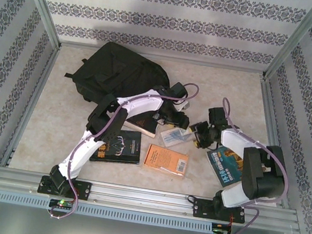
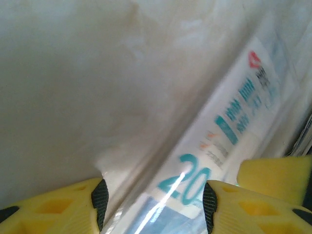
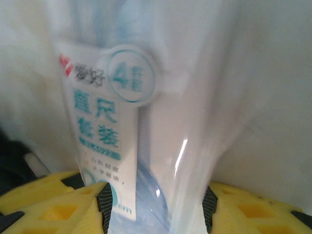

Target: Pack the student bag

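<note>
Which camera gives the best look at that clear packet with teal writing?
The right wrist view: the clear packet faces the lens, its teal label and round badge readable. The left wrist view shows it slanted and blurred; the top view shows it small and distant.

student bag (image 1: 116, 69): part behind left arm (image 1: 89, 142); packet (image 2: 229, 122) print: blurred

One backpack (image 1: 118, 72), four books (image 1: 166, 159), one packet (image 1: 173, 136)

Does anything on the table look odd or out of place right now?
Yes: the left fingers and right fingers are both part open over one clear ruler packet mid-table, while the orange book lies loose outside the backpack.
</note>
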Robot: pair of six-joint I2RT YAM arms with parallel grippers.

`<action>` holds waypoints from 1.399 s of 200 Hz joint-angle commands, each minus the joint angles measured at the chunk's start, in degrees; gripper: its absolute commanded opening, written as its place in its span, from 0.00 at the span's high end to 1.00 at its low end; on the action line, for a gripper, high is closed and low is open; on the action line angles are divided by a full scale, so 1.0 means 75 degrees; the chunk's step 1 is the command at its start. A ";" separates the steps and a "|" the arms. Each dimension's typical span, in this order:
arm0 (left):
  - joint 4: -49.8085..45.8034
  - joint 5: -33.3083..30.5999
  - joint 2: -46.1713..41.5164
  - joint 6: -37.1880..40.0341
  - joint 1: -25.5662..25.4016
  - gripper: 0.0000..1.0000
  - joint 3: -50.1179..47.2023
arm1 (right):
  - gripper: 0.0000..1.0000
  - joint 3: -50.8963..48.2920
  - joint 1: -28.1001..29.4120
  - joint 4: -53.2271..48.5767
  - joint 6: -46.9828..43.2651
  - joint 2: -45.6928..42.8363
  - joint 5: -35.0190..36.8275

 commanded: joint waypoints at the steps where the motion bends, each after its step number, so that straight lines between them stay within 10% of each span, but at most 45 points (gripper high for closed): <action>1: -0.0226 -0.0018 -0.0338 -0.0091 0.0196 0.43 -0.0161 | 0.46 0.0419 -0.0140 0.2042 -0.0223 0.0106 0.0104; 132: 0.0348 0.0399 -0.0380 -0.0662 0.0431 0.44 -0.0502 | 0.41 0.0204 -0.0828 0.1224 -0.3040 0.0361 -0.1528; 280: 0.0612 0.0654 -0.0417 -0.0755 0.0492 0.44 -0.0682 | 0.47 0.0883 -0.0336 0.0262 -0.3087 0.1410 -0.1871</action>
